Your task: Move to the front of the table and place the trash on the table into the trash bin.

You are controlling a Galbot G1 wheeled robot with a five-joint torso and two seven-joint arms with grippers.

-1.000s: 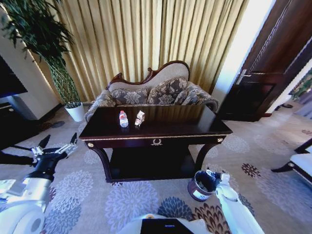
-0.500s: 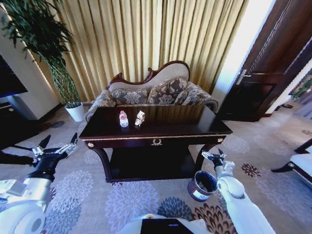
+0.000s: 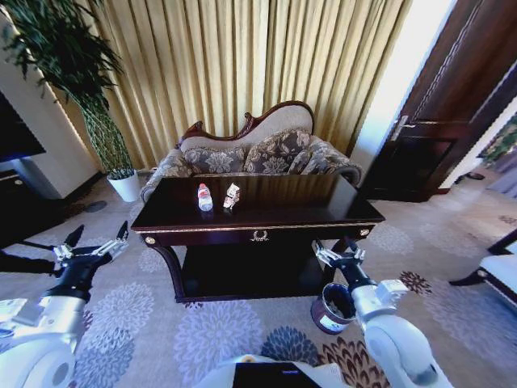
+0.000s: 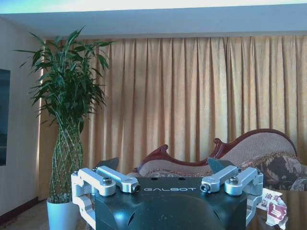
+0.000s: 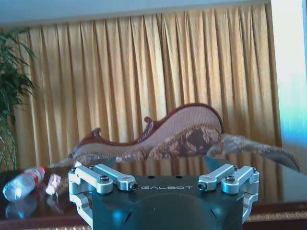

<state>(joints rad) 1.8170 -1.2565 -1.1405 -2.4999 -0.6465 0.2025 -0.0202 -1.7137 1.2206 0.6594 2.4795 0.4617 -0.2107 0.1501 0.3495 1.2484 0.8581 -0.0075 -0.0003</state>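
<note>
While trash bin (image 3: 333, 309) sits unmoved, right claw (image 3: 338, 254) has risen, fingers spread.

I had the left gripper (image 3: 95, 241) held out low on my left, arm stretched forward and fingers spread wide, and its wrist camera showed both finger linkages (image 4: 115, 179) splayed apart. The right gripper (image 3: 338, 253) sat raised on my right, forearm angled up and inward, fingers parted as well. From the right wrist camera the two silver linkages (image 5: 106, 178) stood well apart with nothing held between them.
</note>
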